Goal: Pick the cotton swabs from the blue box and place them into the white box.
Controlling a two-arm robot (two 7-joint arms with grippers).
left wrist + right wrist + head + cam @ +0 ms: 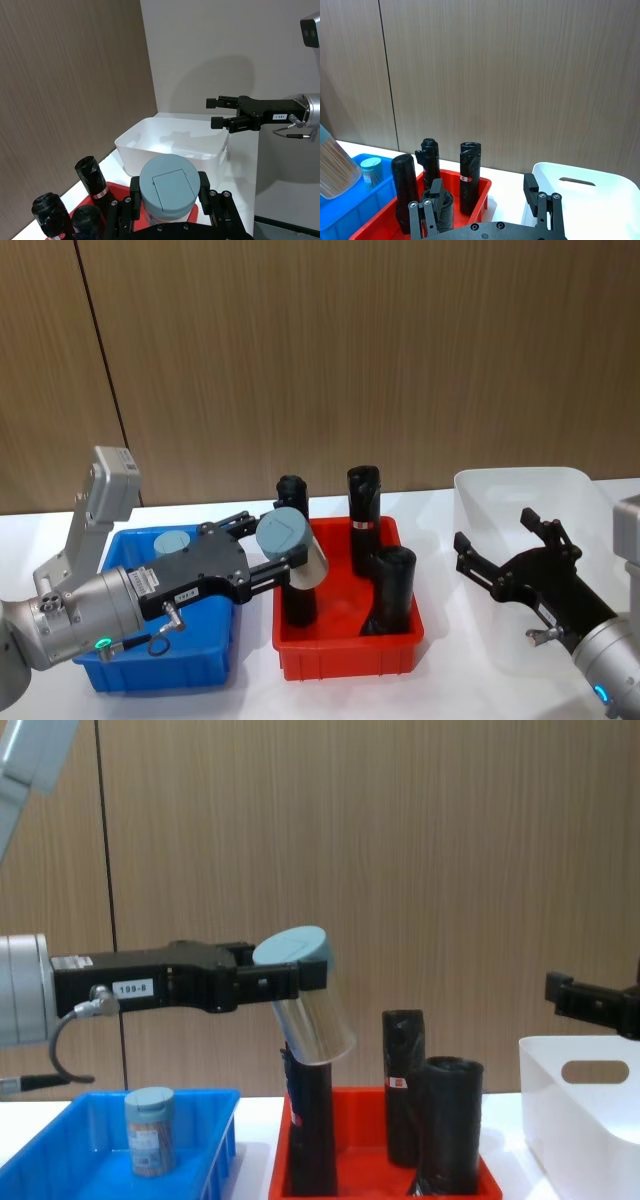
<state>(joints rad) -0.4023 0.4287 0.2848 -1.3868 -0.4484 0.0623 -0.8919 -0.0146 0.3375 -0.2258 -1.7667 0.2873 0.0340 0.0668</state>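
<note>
cotton swabs (315,1020) in left tool (286,982), tilted

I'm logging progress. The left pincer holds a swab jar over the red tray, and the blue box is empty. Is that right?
Not quite. The left pincer does hold a jar over the red tray, but the blue box is not empty: the chest view shows another jar standing in it.

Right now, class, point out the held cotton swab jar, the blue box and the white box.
held cotton swab jar (315,1023): chest view, clear body.
blue box (160,672): head view, near wall.
white box (590,1140): chest view, wall below the handle cut-out.
</note>
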